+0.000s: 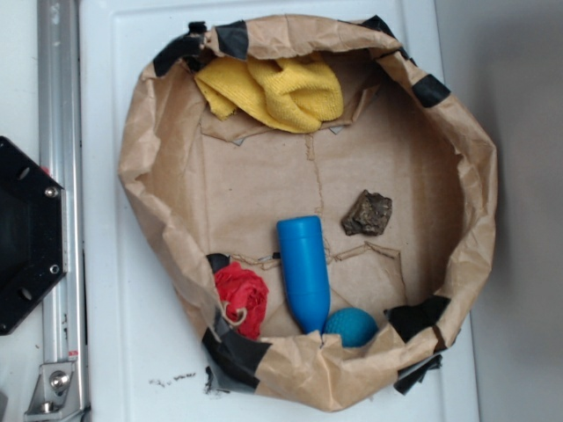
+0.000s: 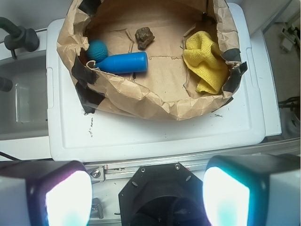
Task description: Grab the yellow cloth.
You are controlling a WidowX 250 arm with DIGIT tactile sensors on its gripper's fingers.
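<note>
I could not see the arm at all in the exterior view. In the wrist view only the two glowing fingertips showed, cut off at the bottom corners of the frame. The pincer was wide apart and held nothing. It hung high above the white bench, well apart from everything in the paper bag.

The yellow cloth lay crumpled inside the bag, at the upper middle of the exterior frame, pressed against the bag's wall. In the wrist view it sat at the upper right, and its far edge was hidden by the folded paper rim.

The red mesh bundle was at the lower left of the exterior frame, but I could not find it in the wrist view. The blue cylinder touched the teal ball. A brown rock sat apart from them.
</note>
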